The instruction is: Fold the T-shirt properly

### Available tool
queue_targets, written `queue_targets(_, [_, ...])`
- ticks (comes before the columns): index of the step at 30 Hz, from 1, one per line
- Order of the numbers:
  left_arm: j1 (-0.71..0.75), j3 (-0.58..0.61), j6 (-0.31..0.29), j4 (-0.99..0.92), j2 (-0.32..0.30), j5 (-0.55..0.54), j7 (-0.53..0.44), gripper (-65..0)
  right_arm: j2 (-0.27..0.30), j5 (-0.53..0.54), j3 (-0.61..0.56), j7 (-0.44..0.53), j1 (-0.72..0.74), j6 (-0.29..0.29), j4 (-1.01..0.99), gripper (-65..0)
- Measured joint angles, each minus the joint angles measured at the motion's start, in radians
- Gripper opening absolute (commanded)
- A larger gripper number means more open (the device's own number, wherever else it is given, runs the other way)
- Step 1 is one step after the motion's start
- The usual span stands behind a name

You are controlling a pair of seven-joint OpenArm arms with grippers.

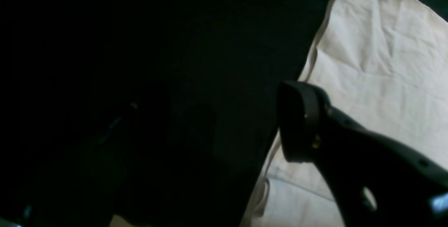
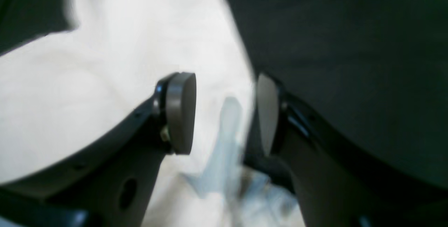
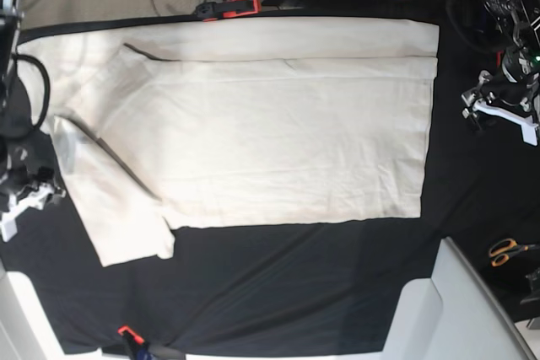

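At the near edge of the black table cloth (image 3: 278, 292), seen from the base view, a small orange clip (image 3: 126, 332) sits by the rim and a pale panel (image 3: 447, 309) cuts the right corner, with orange-handled scissors (image 3: 509, 250) just beyond it. Farther in, the T-shirt (image 3: 287, 149) lies spread flat across the cloth, its hem toward the right, one sleeve (image 3: 118, 208) angled out at the near left. The right gripper (image 2: 225, 115) hangs over the shirt's edge with its fingers parted and nothing between them. The left gripper (image 3: 498, 103) is beside the hem; only one finger (image 1: 301, 122) shows clearly, so I cannot tell its spread. At the far edge lies a red-handled clamp (image 3: 229, 8).
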Motion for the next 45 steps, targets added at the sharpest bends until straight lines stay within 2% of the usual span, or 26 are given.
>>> queue_targets(2, [0.0,0.0,0.0,0.0,0.002,0.0,0.0,-19.3,-0.011,-0.054,0.0,-0.007,0.041,0.014,-0.098,-37.1])
queue_targets(7, [0.0,0.0,0.0,0.0,0.002,-0.001,-0.001,-19.3,-0.038,-0.19,0.0,0.024,0.137,0.113,-0.315,-37.1])
queue_targets(9, [0.0,0.001,0.0,0.0,0.002,-0.004,-0.001,-19.3,-0.053,-0.236,0.0,0.086,0.163,0.124,-0.37,-37.1])
queue_targets(12, [-0.002,0.0,0.0,0.0,0.002,-0.004,-0.001,-19.3,-0.074,-0.292,0.002,0.129,0.188,0.129,-0.438,-37.1])
queue_targets(17, [-0.002,0.0,0.0,0.0,0.002,-0.001,-0.001,-19.3,-0.076,-0.299,0.002,0.218,0.21,0.136,-0.503,-37.4])
queue_targets(21, [-0.002,0.0,0.0,0.0,0.002,-0.001,-0.001,-19.3,-0.077,-0.3,0.003,0.223,0.209,0.136,-0.503,-38.1])
queue_targets(25, [-0.002,0.0,0.0,0.0,0.002,-0.001,-0.001,-19.3,-0.076,-0.303,0.002,0.228,0.208,0.128,-0.504,-43.8])
queue_targets(33, [-0.002,0.001,0.0,0.0,0.002,-0.001,-0.001,-19.3,-0.074,-0.302,0.002,0.233,0.204,0.128,-0.505,-44.4])
queue_targets(34, [-0.002,0.0,0.0,0.0,0.002,-0.001,-0.001,-19.3,-0.074,-0.302,0.002,0.234,0.203,0.128,-0.505,-45.8])
queue_targets(37, [-0.002,0.0,0.0,0.0,0.002,-0.001,-0.001,-19.3,-0.072,-0.302,0.003,0.219,0.203,0.127,-0.505,-61.5])
queue_targets(38, [-0.003,0.0,0.0,0.0,0.002,-0.001,-0.001,-19.3,-0.071,-0.298,0.003,0.209,0.203,0.129,-0.505,-65.0])
queue_targets(40, [-0.016,0.0,0.0,-0.001,0.002,0.003,0.001,-19.3,-0.071,-0.296,0.002,0.207,0.203,0.128,-0.505,-63.3])
queue_targets(45, [-0.075,0.024,0.001,-0.022,-0.006,0.0,-0.001,-19.3,-0.071,-0.296,0.003,0.208,0.203,0.128,-0.505,-64.8])
